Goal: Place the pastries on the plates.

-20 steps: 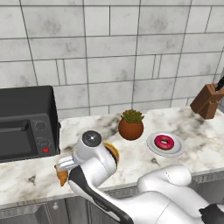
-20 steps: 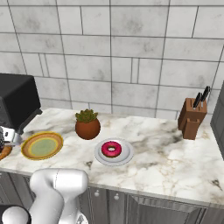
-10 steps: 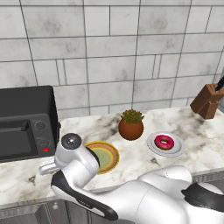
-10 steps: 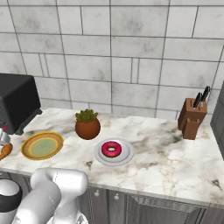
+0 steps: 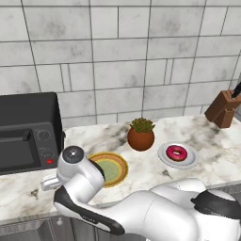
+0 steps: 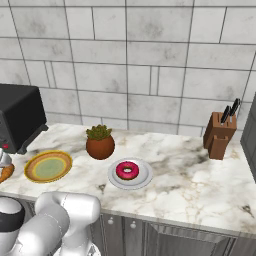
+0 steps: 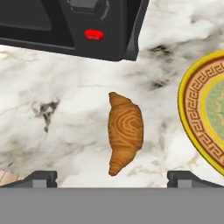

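In the hand view the golden-brown croissant (image 7: 124, 131) lies on the marble counter. My gripper (image 7: 112, 178) hangs open just above it, one fingertip to each side and not touching. The plate with the yellow-orange rim and green centre (image 7: 194, 118) sits right beside the croissant and carries nothing (image 5: 115, 165) (image 6: 48, 166). The pink-frosted donut (image 5: 177, 153) (image 6: 127, 170) rests on the white-grey plate (image 5: 189, 162) (image 6: 145, 179). The croissant (image 6: 4, 173) peeks in at the left edge of the right base view. My own arm hides it in the left base view.
A black microwave (image 5: 26, 132) (image 7: 74, 22) stands close behind the croissant. A brown pot with a green plant (image 5: 140, 136) (image 6: 100, 145) sits between the two plates. A wooden knife block (image 5: 225, 108) (image 6: 218, 135) stands far right against the tiled wall.
My arm has swung left and down, bringing the hand over the croissant. The yellow-rimmed plate, earlier partly hidden by the arm, now shows more fully.
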